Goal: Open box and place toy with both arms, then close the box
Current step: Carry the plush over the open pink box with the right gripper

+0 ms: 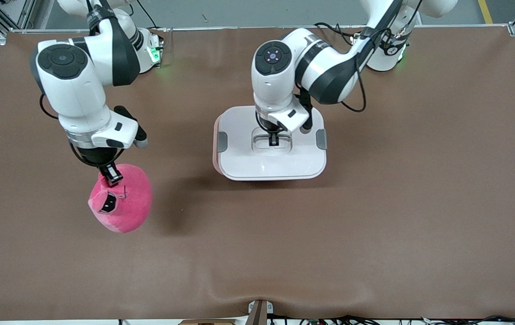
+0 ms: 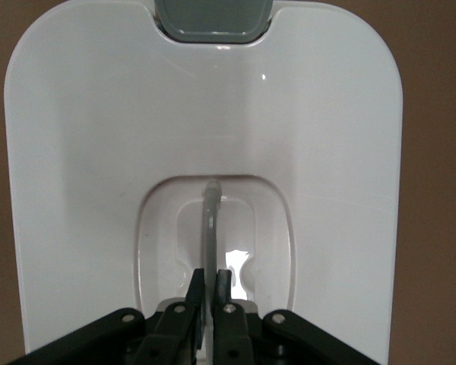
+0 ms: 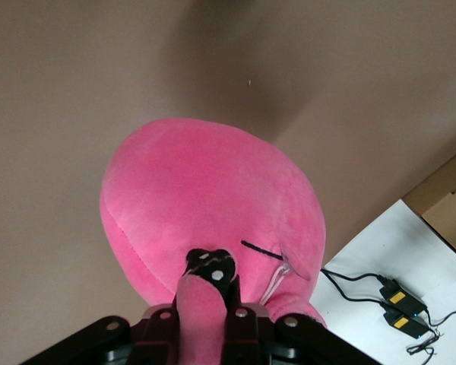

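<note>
Toy lifted, box lid gripped.
The right claw (image 1: 112, 174) pinches the pink toy (image 1: 122, 198) above the bench (image 1: 374, 216), toward the right arm's end from the box (image 1: 270, 143); the left claw (image 1: 274, 139) is clamped on the lid's handle (image 2: 210, 220).

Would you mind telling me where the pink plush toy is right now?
In the front view, the toy hangs from the shut right gripper above the table, toward the right arm's end, apart from the box.
</note>
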### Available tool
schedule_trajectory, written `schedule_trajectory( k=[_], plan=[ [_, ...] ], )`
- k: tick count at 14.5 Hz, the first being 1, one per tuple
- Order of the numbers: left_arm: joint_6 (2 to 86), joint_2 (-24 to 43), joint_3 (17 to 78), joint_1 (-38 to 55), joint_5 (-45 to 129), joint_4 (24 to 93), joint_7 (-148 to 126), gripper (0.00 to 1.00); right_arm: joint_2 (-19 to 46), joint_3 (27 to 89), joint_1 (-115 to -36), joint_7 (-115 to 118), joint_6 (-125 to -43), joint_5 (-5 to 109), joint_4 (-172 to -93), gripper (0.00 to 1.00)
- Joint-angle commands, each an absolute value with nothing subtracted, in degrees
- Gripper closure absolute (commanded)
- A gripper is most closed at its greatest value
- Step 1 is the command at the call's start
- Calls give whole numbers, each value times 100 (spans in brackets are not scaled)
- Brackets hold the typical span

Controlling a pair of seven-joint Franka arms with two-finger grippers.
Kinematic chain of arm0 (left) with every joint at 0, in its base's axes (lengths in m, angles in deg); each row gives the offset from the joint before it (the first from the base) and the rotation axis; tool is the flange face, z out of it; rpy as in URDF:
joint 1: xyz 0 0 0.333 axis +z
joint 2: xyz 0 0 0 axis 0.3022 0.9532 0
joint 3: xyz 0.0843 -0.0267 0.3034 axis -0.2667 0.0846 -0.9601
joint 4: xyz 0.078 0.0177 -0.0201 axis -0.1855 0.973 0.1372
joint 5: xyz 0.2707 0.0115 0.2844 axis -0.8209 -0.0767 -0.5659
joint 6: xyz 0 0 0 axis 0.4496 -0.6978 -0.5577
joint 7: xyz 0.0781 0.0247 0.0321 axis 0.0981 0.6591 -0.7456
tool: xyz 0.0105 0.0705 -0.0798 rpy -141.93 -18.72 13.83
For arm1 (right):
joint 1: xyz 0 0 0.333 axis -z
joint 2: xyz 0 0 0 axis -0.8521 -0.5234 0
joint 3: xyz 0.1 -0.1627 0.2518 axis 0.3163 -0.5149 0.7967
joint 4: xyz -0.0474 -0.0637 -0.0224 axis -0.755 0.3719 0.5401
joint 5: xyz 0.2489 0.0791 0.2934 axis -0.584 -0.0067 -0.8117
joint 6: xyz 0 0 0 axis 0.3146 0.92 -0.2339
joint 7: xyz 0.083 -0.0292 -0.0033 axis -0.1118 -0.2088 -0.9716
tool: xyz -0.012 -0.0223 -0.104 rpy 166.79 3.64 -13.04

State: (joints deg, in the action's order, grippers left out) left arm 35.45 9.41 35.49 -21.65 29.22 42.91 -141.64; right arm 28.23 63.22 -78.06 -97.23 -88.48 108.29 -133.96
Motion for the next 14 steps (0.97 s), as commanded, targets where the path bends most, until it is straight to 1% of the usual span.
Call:
schedule_trajectory(
  k=[1, 3, 5, 9, 11, 14],
  plan=[
    [3449, 775, 3561, -1951, 2744, 4330, -13992, 100, 2936, 6273, -8110, -9710, -8683, 10994, -13474, 100],
    [3414, 696, 3561, -1714, 2744, 4338, -13738, 100, 2936, 6264, -8522, -9509, -8482, 11072, -13456, 100],
    [3379, 573, 3570, -1477, 2744, 4391, -13396, 100, 2936, 6264, -9005, -8966, -8105, 11449, -13421, 100],
    [3379, 397, 3561, -1230, 2614, 4549, -13157, 100, 2892, 6273, -9972, -8024, -7630, 11820, -13369, 100],
    [3379, 291, 3605, -949, 2551, 4672, -12790, 100, 2813, 6273, -10316, -7848, -7278, 11847, -13132, 100],
    [3379, 247, 3605, -703, 2551, 4725, -12402, 100, 2410, 6273, -10694, -7794, -6979, 11847, -12675, 100]
  ],
)
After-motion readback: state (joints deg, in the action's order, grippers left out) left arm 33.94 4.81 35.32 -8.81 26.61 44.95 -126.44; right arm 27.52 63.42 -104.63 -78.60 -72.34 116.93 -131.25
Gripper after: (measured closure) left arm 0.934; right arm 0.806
